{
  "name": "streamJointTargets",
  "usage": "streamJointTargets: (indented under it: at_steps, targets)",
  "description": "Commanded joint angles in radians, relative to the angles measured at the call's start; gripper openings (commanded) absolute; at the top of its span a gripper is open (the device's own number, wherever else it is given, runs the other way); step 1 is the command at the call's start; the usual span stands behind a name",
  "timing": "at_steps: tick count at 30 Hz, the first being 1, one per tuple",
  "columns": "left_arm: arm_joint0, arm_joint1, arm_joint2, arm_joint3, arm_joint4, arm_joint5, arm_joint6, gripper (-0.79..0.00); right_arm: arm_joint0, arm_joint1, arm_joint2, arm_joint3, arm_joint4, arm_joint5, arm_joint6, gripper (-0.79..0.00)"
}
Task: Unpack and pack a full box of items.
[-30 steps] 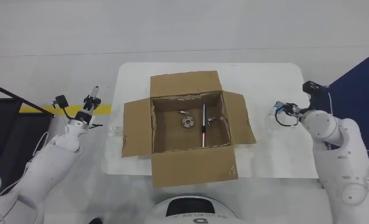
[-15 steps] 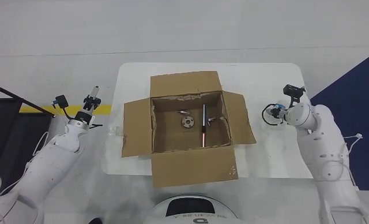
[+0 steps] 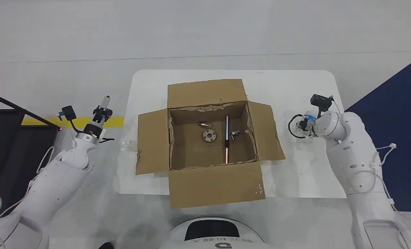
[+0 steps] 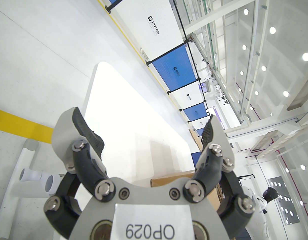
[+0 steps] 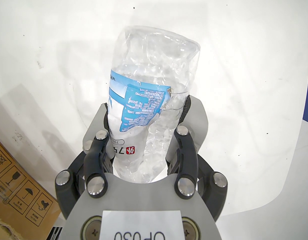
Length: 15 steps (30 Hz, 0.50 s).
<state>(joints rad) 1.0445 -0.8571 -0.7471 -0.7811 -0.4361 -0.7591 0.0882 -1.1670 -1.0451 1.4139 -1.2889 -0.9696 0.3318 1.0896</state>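
We counted one open box (image 3: 207, 93) mid-frame on the tabletop (image 3: 302, 178), with four items inside: disc (image 3: 209, 135), rod (image 3: 227, 140) and two small metal pieces (image 3: 239, 133). One clear bottle (image 5: 154, 68) sat right of the box, clamped in the right end effector (image 5: 146, 104). The left end effector (image 4: 144, 116) was far left, fingers apart.

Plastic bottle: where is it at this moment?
The plastic bottle sits in the right gripper, at the white table's right side, beside the cardboard box's right flap.

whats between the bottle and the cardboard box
Bare table in the top view, from the bottle in the right hand to the box flap.
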Motion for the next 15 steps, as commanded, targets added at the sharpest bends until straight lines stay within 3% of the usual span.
streamJointTargets:
  at_steps: [1,7,15]
  targets:
    - [0.0,0.0,0.0,0.0,0.0,0.0,0.0,0.0,-0.004,0.001,0.011,-0.008,0.011,-0.013,-0.007,-0.785]
    - [0.0,0.0,0.0,0.0,0.0,0.0,0.0,0.0,-0.075,0.006,0.091,-0.111,0.149,-0.148,-0.098,-0.785]
    - [0.0,0.0,0.0,0.0,0.0,0.0,0.0,0.0,-0.175,0.017,0.248,-0.21,0.419,-0.305,-0.129,-0.785]
